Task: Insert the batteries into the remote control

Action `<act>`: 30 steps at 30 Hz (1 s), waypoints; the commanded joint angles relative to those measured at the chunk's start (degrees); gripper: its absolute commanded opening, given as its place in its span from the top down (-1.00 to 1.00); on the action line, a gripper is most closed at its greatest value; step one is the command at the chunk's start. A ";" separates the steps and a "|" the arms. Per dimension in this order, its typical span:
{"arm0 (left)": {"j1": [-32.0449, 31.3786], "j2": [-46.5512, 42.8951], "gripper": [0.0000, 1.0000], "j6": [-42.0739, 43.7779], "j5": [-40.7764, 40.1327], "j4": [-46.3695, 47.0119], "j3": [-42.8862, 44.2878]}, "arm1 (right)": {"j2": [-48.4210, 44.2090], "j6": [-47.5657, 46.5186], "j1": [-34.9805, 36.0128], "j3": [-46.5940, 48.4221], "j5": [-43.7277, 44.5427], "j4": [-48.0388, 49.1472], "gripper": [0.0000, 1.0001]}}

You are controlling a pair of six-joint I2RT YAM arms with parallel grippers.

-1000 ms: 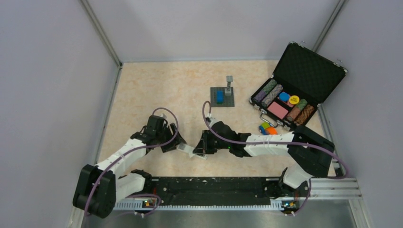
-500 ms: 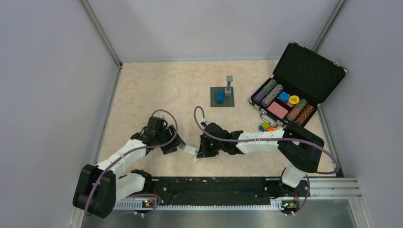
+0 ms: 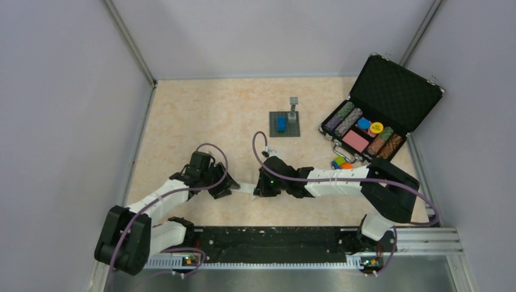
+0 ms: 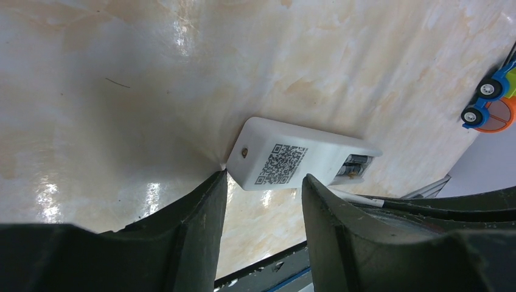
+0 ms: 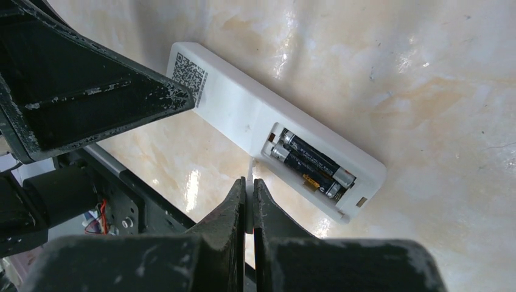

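Holding both batteries (image 5: 311, 160), remote control (image 5: 237, 112) face-down

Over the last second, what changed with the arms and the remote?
The remote control swung to lie more level between the grippers, slightly farther from the bases. The left gripper narrowed around its coded end, not yet gripping. The right arm's wrist edged leftward, right gripper shut beside the loaded batteries. Poker chip case, baseplate and toy car stayed put.

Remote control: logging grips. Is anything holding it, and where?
Remote control isn't clamped: left gripper stands open around its QR-code end; right gripper shut beside it.
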 commanded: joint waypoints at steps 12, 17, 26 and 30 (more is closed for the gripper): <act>-0.12 -5.50 -0.22 4.43 -3.81 -4.63 2.85 | -18.68 6.47 -4.82 -13.50 -4.69 10.90 1.00; -0.15 -4.37 -0.29 5.74 -2.43 -1.17 2.27 | -18.45 13.47 -5.46 -17.83 -2.49 21.55 1.00; -0.11 -1.37 -0.19 6.24 -3.70 0.75 2.27 | -14.25 21.41 -5.40 -23.02 2.54 34.97 1.00; -0.14 -0.49 -0.15 6.30 -3.64 1.33 2.09 | -11.63 22.86 -5.42 -23.01 1.96 36.32 1.00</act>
